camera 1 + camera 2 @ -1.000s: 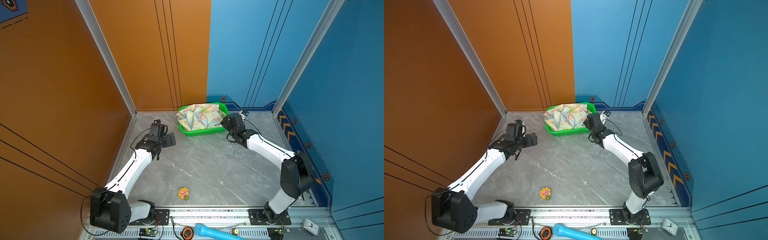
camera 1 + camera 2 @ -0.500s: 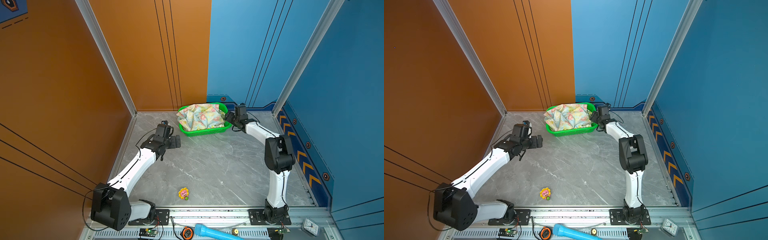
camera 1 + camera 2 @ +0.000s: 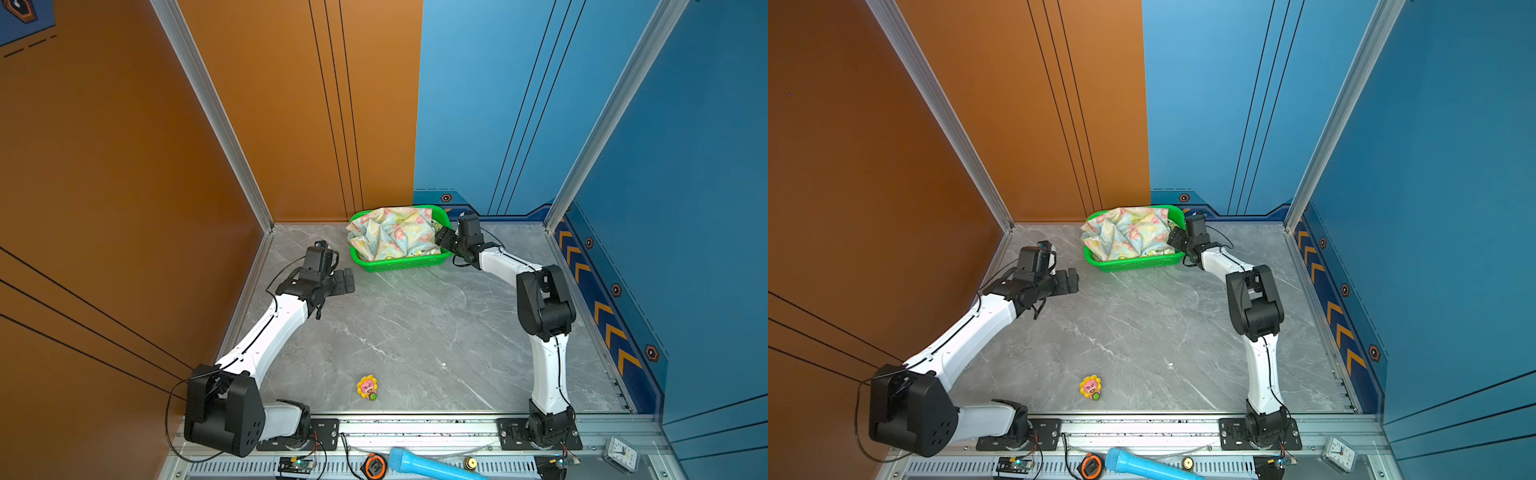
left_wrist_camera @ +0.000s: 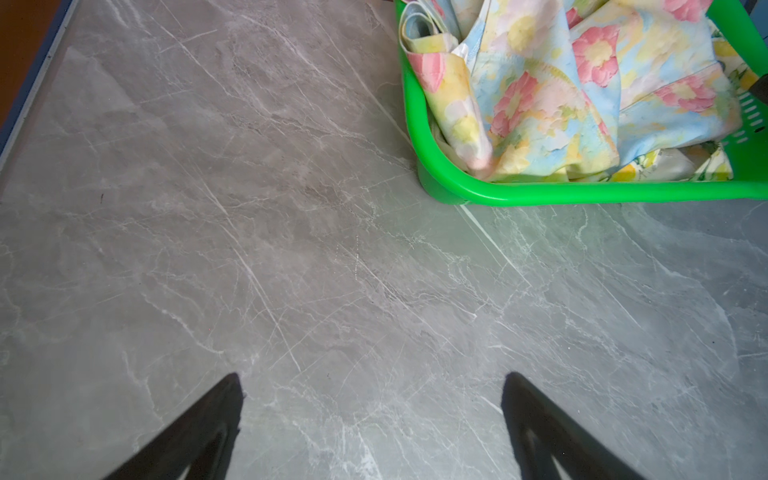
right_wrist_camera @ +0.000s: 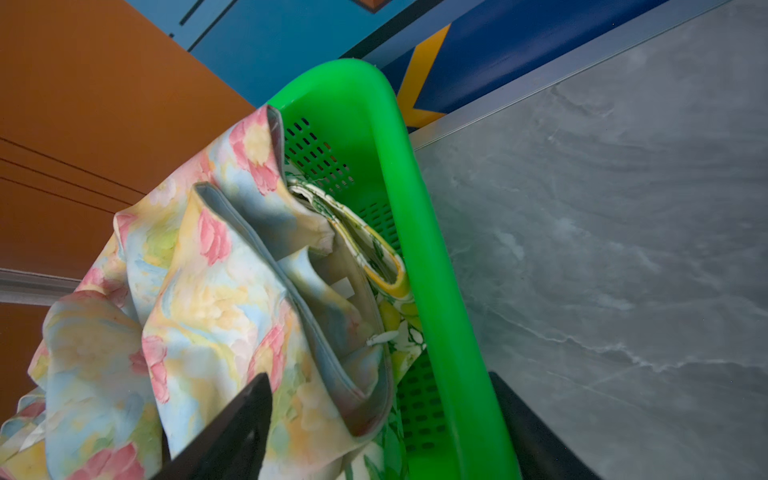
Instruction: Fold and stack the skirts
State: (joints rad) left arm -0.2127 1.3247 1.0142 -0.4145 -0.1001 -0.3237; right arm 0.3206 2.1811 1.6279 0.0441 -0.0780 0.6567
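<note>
Robot lab cell: orange wall, blue wall, aluminium post. Arms bolted to a rail at the edge of a marbled desk.

White links, black joints, thin cables

Table centre is left bare; only a small toy is set nr the front edge. Basket is lodged at the back by the wall, heaped w/ skirt above its rim. Clear table is seen ahead of L gripper, jaws wide. Basket's side wall is straddled by R gripper: one finger over cloth, one outside.
</note>
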